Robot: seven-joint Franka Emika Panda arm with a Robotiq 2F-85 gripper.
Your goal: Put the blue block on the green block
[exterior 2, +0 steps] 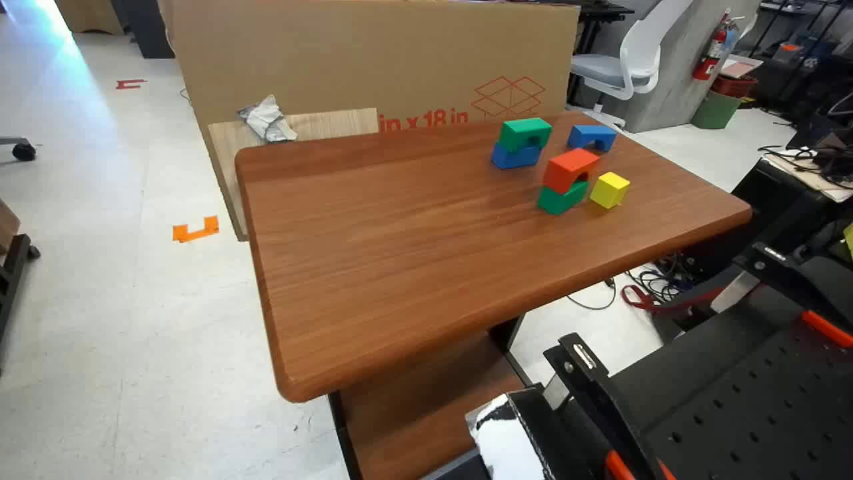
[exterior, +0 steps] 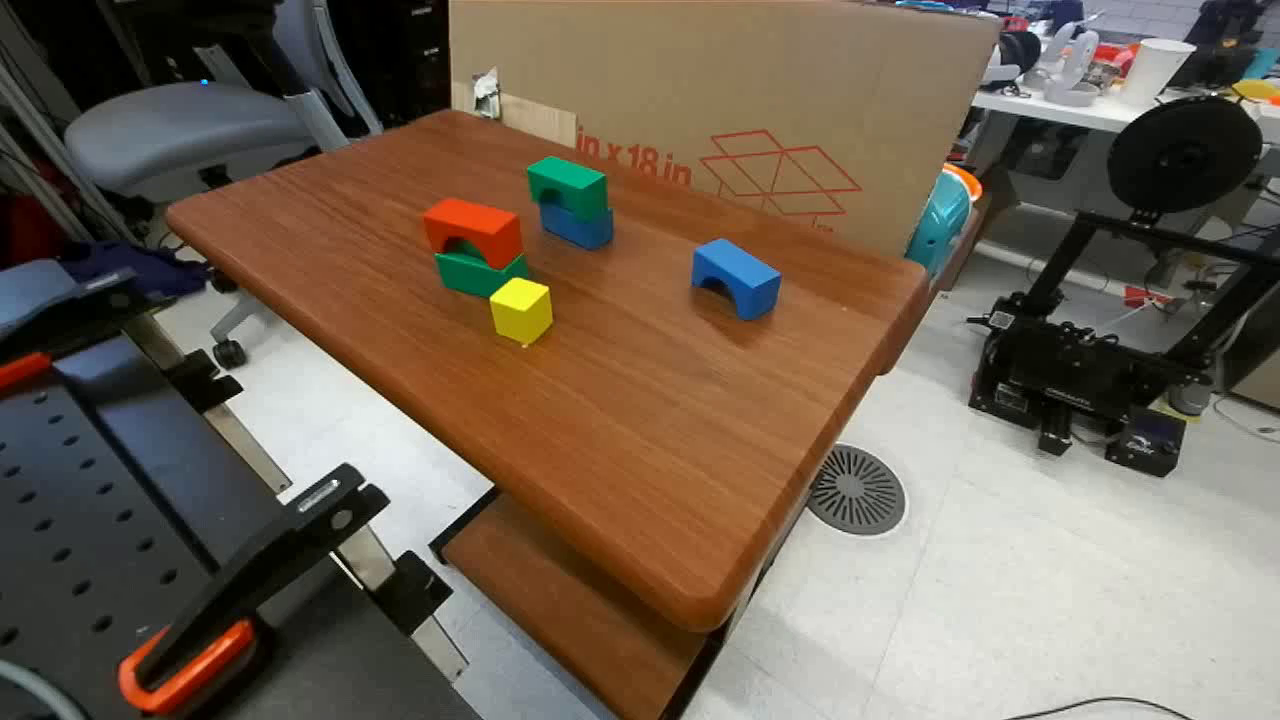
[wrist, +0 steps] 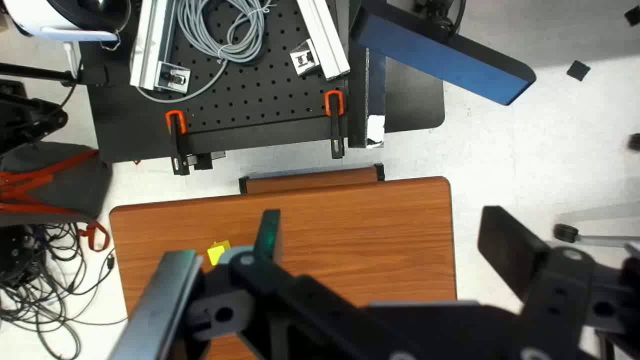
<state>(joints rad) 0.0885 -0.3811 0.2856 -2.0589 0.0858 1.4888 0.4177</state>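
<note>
The blue block, with an arch notch underneath, stands alone on the wooden table; it also shows in an exterior view. The green block, also notched, sits on a flat blue piece; both show in an exterior view, green block above blue piece. My gripper is open and empty in the wrist view, high over the table, and out of both exterior views. The blue and green blocks are hidden in the wrist view.
A red arch sits on a flatter green piece, with a yellow cube beside them. A large cardboard box stands along the table's far edge. A black pegboard base with clamps stands across a gap.
</note>
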